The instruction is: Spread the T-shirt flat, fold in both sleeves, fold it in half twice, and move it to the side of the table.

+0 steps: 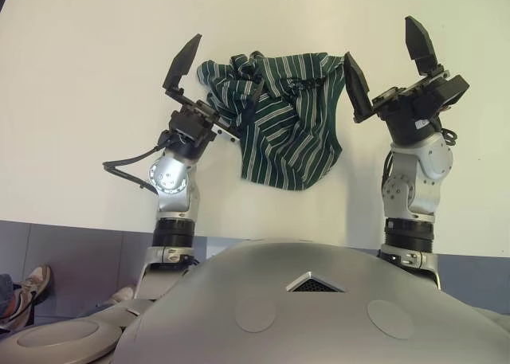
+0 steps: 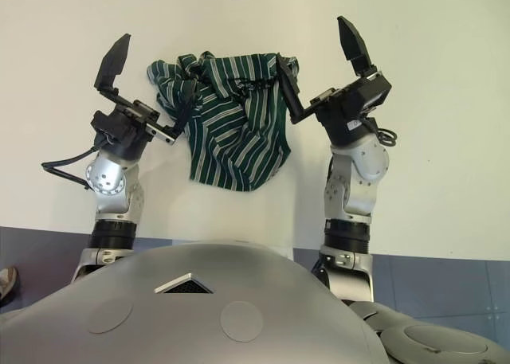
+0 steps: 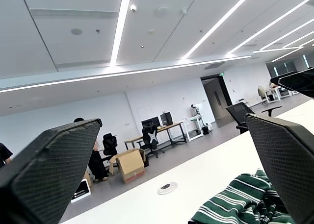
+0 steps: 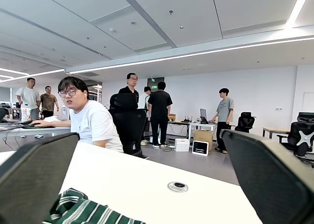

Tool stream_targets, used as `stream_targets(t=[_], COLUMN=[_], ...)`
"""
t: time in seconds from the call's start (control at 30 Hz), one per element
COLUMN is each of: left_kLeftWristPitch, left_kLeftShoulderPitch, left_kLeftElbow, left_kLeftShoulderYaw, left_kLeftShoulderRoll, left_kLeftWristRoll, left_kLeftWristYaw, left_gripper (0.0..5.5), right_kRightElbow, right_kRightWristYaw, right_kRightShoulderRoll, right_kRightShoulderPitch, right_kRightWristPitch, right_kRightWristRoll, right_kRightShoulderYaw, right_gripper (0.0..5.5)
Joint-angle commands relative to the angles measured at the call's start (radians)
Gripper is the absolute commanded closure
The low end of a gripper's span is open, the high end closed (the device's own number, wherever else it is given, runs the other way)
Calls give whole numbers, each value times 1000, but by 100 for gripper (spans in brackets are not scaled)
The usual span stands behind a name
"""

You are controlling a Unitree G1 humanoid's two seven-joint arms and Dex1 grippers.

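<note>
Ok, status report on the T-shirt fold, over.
Left gripper open, right gripper open. T-shirt bunched between them on the table, not spread flat. Round cable port beyond it, not in the way.

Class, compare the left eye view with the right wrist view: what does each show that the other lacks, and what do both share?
Left eye view adds: the open left pincer, a black cable beside the left arm, and the whole outline of the T-shirt. Right wrist view adds: a ceiling light strip and a black office chair beyond the table. Shared: the T-shirt, the table, its grommet, the open right pincer.
</note>
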Motion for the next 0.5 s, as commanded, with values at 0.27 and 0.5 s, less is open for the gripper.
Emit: stream_targets(t=[0.27, 0.5], left_kLeftWristPitch=[38, -37], left_kLeftShoulderPitch=[-65, -85], left_kLeftElbow=[60, 147], left_kLeftShoulderYaw=[24, -16], left_kLeftShoulderRoll=[38, 52], left_kLeftWristRoll=[-26, 1], left_kLeftWristYaw=[76, 80], left_gripper=[13, 13], right_kRightElbow=[71, 152], right_kRightWristYaw=[1, 17], right_kRightShoulderRoll=[-44, -46], right_kRightShoulderPitch=[-25, -59], right_kRightWristPitch=[-49, -124], right_kRightWristRoll=[-3, -7], right_kRightShoulderYaw=[38, 73], right_gripper=[10, 10])
